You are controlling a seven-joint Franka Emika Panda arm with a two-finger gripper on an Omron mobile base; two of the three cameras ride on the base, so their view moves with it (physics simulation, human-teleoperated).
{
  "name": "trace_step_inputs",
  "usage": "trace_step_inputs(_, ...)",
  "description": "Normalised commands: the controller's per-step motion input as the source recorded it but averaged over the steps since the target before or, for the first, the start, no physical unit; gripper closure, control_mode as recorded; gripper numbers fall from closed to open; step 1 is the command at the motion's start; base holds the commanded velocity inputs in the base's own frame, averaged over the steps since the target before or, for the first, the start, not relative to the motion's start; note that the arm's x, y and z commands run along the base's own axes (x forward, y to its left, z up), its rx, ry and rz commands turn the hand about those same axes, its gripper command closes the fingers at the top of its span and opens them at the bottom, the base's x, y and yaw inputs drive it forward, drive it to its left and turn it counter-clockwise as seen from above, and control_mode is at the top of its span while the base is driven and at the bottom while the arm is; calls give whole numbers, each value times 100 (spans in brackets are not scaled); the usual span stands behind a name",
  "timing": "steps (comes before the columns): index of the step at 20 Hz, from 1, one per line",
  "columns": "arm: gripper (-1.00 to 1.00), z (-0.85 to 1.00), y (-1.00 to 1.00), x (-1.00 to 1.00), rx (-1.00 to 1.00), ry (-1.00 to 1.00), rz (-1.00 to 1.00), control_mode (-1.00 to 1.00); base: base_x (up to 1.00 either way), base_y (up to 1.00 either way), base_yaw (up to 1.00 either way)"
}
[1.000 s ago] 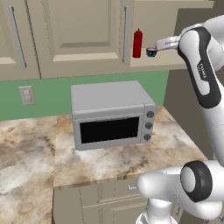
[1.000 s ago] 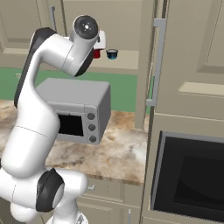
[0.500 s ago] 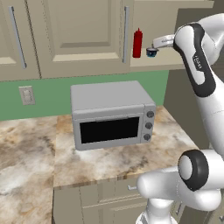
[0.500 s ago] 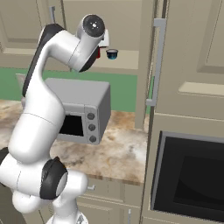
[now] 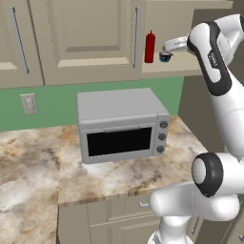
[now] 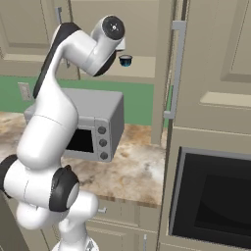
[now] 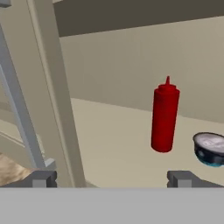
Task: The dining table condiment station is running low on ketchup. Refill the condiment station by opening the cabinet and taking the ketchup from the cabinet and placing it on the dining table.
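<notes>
Inside the opened cabinet [image 7: 109, 144], the ketchup [image 7: 165, 118] is seen beside a bowl [image 7: 210, 148] cut off at the frame edge; the gripper [image 7: 111, 178] is spread wide, empty.

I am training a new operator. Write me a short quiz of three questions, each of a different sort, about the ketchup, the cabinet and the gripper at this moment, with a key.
1. True or false: the ketchup stands upright on the shelf of the open cabinet.
2. Multiple choice: what sits on the shelf beside the ketchup? A) a small dark bowl B) a yellow mustard bottle C) a white mug
3. Fill in: the gripper is ____ and holds nothing.

Key: 1 true; 2 A; 3 open. The microwave on the counter below is not part of the quiz.
</notes>
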Motion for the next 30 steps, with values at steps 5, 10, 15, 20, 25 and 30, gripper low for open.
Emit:
trace_step_inputs(5, -100, 0, 0, 24, 0, 0, 5, -100, 0, 0, 0)
trace_step_inputs(10, -100, 0, 0, 28, 0, 0, 5, -100, 0, 0, 0)
trace_step_inputs(15, -100, -5, 0, 27, 0, 0, 4, -100, 0, 0, 0)
trace_step_inputs(20, -100, -6, -2, 28, 0, 0, 4, -100, 0, 0, 0)
trace_step_inputs(25, -100, -3, -1, 28, 0, 0, 4, -100, 0, 0, 0)
trace_step_inputs(30, -100, 0, 0, 29, 0, 0, 3, -100, 0, 0, 0)
